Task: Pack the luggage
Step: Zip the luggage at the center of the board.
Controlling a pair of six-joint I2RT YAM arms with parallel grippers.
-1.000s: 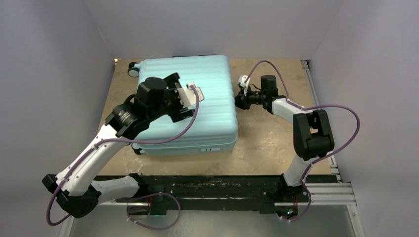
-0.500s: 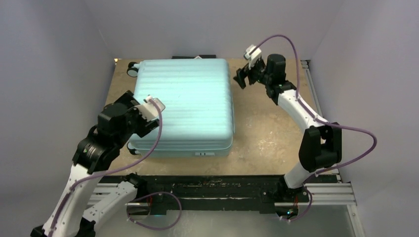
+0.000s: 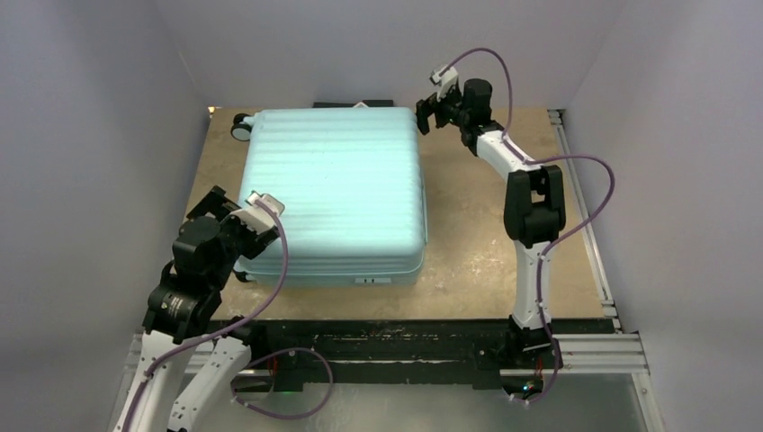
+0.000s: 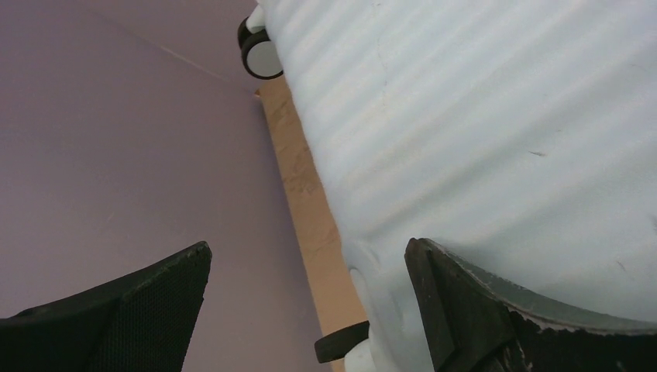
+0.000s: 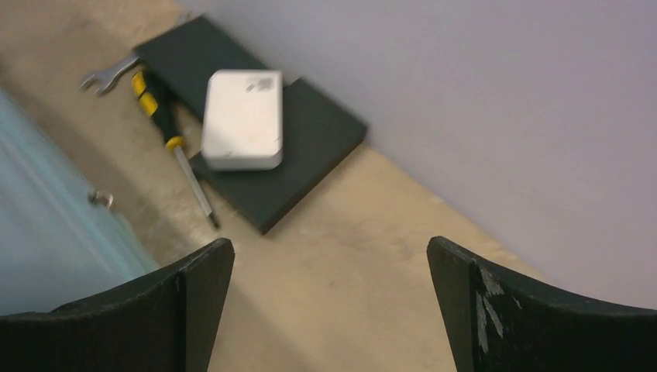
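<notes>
Closed luggage (image 3: 333, 193) on table (image 3: 477, 234), contents hidden, left tool (image 4: 306, 252), right tool (image 5: 329, 248) wide, empty

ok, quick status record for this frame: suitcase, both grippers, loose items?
luggage: closed, flat on the table, wheels on its left end
left gripper: open, empty, at luggage's near-left corner
right gripper: open, empty, over table off luggage's far-right corner
loose items: white box on dark board, screwdriver and wrench beside it, behind luggage
</notes>
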